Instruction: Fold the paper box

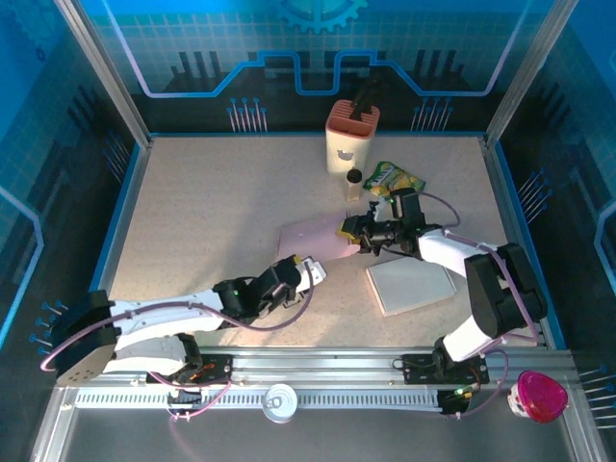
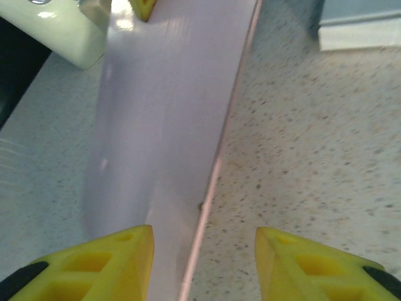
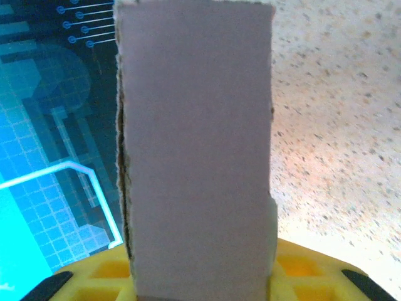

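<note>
Pink paper box [image 1: 310,241] is held up above mid-table. Right gripper [image 1: 352,231] pinches its right edge; up close, a ragged-edged cardboard panel stands clamped upright between its yellow fingers [image 3: 103,276]. Left gripper [image 1: 313,271] hangs open and empty, straddling the box's near edge.

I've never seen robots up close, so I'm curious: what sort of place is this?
Probably a robot test cell: a white left arm and white right arm bolted to a metal rail beside a speckled beige tabletop, blue circuit-pattern wall panels, and a pale pink cardboard sheet being handled.
</note>
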Controlling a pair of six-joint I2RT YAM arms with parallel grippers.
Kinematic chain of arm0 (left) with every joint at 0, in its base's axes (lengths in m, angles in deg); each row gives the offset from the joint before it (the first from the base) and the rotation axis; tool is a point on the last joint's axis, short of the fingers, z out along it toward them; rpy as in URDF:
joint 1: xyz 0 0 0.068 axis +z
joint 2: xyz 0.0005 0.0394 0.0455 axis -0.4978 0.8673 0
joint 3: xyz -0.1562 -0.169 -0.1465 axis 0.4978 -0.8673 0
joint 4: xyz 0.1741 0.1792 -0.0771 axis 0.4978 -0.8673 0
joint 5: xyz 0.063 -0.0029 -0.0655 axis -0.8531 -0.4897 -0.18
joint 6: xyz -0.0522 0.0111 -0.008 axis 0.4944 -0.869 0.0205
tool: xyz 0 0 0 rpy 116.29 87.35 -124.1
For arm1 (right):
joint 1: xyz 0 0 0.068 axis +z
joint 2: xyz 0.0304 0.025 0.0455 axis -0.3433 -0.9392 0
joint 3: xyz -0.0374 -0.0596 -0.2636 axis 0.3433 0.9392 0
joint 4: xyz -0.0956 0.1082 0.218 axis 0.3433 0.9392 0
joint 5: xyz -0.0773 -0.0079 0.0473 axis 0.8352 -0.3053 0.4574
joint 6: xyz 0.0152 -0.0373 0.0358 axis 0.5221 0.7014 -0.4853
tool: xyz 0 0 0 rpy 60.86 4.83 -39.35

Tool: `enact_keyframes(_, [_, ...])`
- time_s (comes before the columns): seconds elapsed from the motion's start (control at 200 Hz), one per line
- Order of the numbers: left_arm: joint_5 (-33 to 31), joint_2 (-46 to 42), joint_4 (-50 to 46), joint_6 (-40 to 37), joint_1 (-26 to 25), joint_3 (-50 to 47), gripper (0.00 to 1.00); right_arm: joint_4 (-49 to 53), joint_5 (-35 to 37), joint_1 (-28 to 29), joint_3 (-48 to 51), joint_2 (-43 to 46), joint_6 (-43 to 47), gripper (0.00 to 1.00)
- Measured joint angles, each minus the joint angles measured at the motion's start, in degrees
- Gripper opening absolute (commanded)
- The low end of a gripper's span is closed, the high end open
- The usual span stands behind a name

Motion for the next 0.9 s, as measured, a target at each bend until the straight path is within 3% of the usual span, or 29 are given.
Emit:
enact_keyframes(0.295, [-6.9, 8.8, 5.2, -7.0, -0.7, 2.1, 0.5, 3.8, -1.1, -0.3, -0.1, 0.3, -2.4, 0.31])
enact_keyframes(0.62, [-8.7, 11.5, 8.3, -11.0, -0.7, 3.1, 0.4, 3.0, -2.4, -0.5, 0.0, 0.3, -6.2, 0.32])
enact_keyframes(0.775, [-8.8, 11.9, 7.8, -11.9, -0.7, 3.9, 0.31, 1.6, -2.8, -1.0, 0.6, 0.3, -8.1, 0.42])
enact_keyframes(0.9, [-8.4, 11.9, 6.3, -11.7, -0.7, 4.9, 0.3, 0.0, -3.6, -1.6, 1.0, 0.3, -9.4, 0.51])
